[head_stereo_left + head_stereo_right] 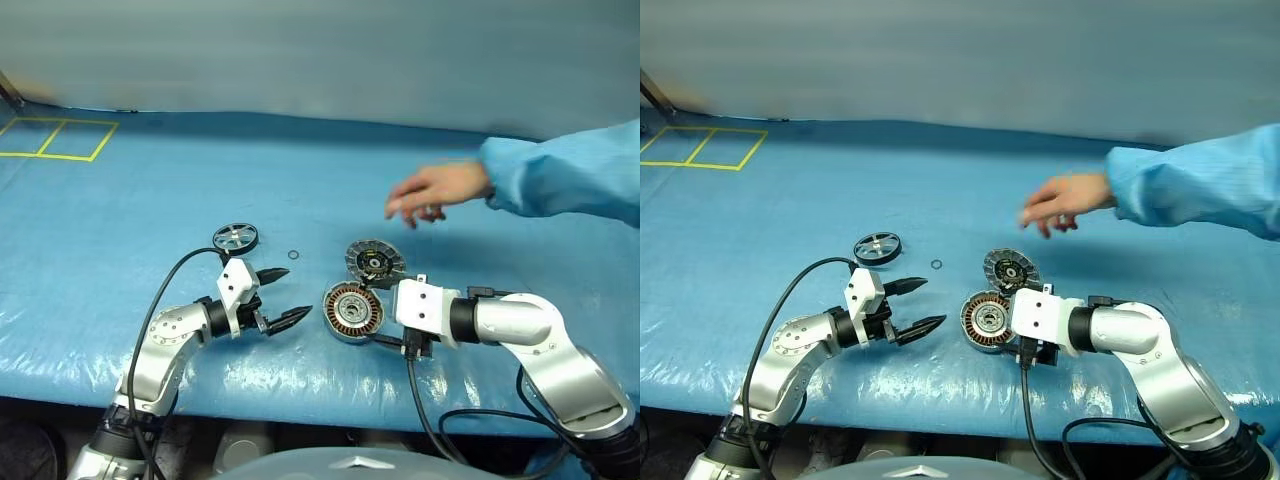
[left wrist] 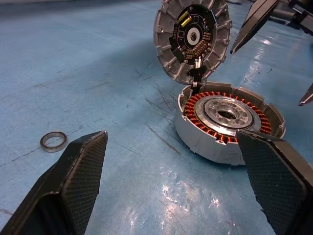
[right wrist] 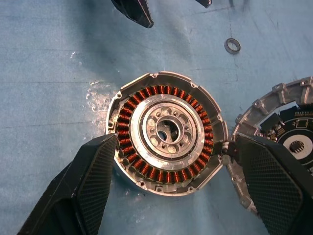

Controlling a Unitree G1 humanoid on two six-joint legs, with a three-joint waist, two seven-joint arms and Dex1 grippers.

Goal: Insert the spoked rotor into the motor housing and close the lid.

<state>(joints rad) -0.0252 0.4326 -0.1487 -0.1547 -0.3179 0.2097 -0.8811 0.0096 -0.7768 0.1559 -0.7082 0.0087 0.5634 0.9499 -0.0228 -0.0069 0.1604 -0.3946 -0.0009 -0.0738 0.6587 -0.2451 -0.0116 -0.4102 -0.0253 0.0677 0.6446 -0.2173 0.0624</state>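
The round silver motor housing [image 1: 352, 310], showing its ring of copper-brown windings, is lying on the blue plastic-covered surface [image 1: 120, 200] just right of centre in the head view. The light-grey segmented lid [image 1: 375, 261] is standing tilted up on its edge just above and to the right of it, seemingly joined to it by a short dark link. The small black-rimmed spoked rotor [image 1: 235, 238] is resting well apart, up and to the left, with a tiny thin wire ring [image 1: 293, 255] between it and the lid.

The left end effector [image 1: 281, 296] is hovering beside the housing on its left, its fingers spread wide and gripping nothing. The right end effector [image 3: 171, 191] is hanging over the housing with its fingers standing apart on either side, likewise empty.

A person's hand [image 1: 432, 193] in a light-blue sleeve [image 1: 565, 175] is reaching in at the upper right.

Risks, as judged:
- The lid is likely dragging the housing if either is nudged.
- The rotor is lying flat, so a pinch may be slipping off its rim.
- The person's hand is crowding the right arm's working area.
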